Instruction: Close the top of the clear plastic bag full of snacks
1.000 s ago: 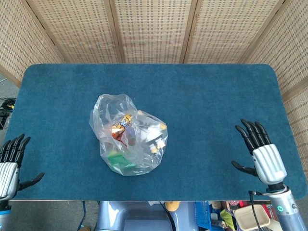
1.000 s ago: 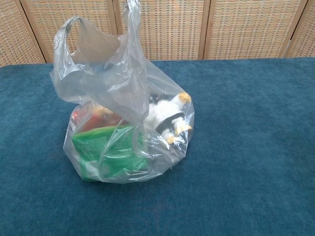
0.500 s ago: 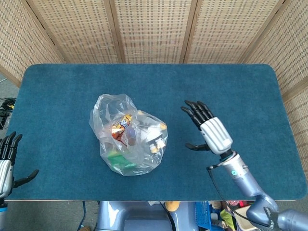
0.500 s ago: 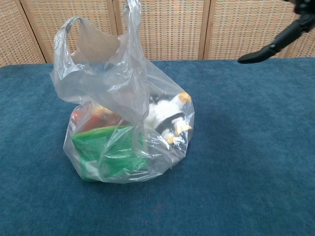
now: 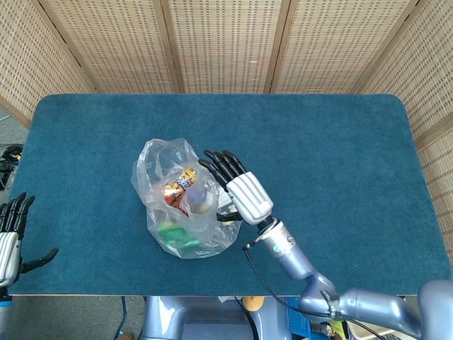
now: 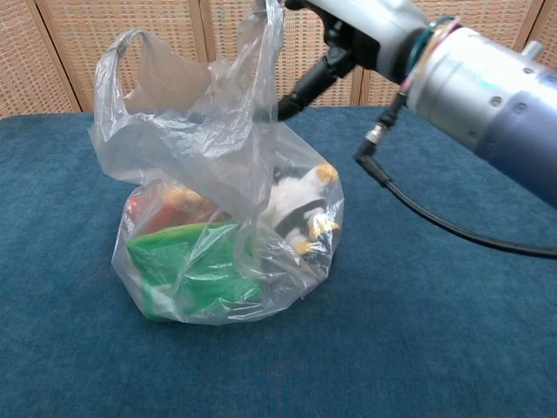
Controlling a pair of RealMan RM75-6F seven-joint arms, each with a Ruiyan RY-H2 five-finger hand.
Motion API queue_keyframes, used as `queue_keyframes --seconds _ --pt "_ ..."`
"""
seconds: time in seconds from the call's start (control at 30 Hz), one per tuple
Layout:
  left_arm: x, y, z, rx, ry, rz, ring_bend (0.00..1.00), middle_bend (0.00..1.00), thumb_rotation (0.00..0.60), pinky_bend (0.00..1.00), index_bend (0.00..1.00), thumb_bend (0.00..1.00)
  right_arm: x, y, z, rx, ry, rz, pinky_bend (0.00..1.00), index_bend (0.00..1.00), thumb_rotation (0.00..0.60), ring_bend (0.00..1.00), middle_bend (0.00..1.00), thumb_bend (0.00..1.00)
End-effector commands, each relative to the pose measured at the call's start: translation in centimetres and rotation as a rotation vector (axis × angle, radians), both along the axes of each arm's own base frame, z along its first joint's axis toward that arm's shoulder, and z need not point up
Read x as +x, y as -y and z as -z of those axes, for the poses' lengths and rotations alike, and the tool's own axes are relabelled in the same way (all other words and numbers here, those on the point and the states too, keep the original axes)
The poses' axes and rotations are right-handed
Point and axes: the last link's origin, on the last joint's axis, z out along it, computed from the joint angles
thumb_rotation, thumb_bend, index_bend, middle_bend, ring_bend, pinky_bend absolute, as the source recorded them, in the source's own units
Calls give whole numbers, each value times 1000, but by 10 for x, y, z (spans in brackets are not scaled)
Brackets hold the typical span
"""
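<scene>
The clear plastic bag (image 5: 185, 228) of snacks stands left of the table's middle, its mouth gaping upward; a green packet, an orange one and a white soft toy show through it (image 6: 209, 261). My right hand (image 5: 239, 190) hovers over the bag's right side with fingers spread and nothing held. In the chest view this right hand (image 6: 361, 24) is at the top edge, its thumb against the raised plastic flap. My left hand (image 5: 10, 239) sits off the table's front left corner, fingers spread and empty.
The blue felt table (image 5: 333, 149) is walled by woven wicker screens (image 5: 226, 42) at the back and sides. A black cable (image 6: 435, 222) hangs from my right forearm above the felt. Clutter lies on the floor below the front edge.
My right hand has swept from the table's front right to over the bag, and the upright plastic flap has shifted right against it. The left hand has barely moved.
</scene>
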Motion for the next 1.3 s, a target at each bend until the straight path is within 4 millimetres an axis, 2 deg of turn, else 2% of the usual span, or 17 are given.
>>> queue_keyframes --seconds 0.03,0.33,0.53,0.73,0.97,1.13,1.3 --pt "-2 -4 -2 -5 16 -7 0 0 600 0 0 176 29 15 8 -41 83 60 0 0 600 0 0 0" --pt "-6 -7 -5 -6 30 -18 0 0 600 0 0 177 43 26 15 -72 114 82 0 0 600 0 0 0" --pt "-6 -10 -4 -10 27 -22 0 0 600 0 0 178 54 24 14 -21 240 112 0 0 600 0 0 0" --pt "-6 -11 -3 -16 27 -27 0 0 600 0 0 176 62 23 9 26 328 146 0 0 600 0 0 0" --pt "-8 -12 0 -30 29 -34 0 0 600 0 0 179 62 24 -3 3 368 148 0 0 600 0 6 3" --pt "-6 -11 1 -34 26 -31 0 0 600 0 0 179 60 21 -9 8 388 145 0 0 600 0 22 74" --pt "-6 -11 1 -37 24 -31 0 0 600 0 0 179 60 18 -14 22 427 144 0 1 600 0 41 274"
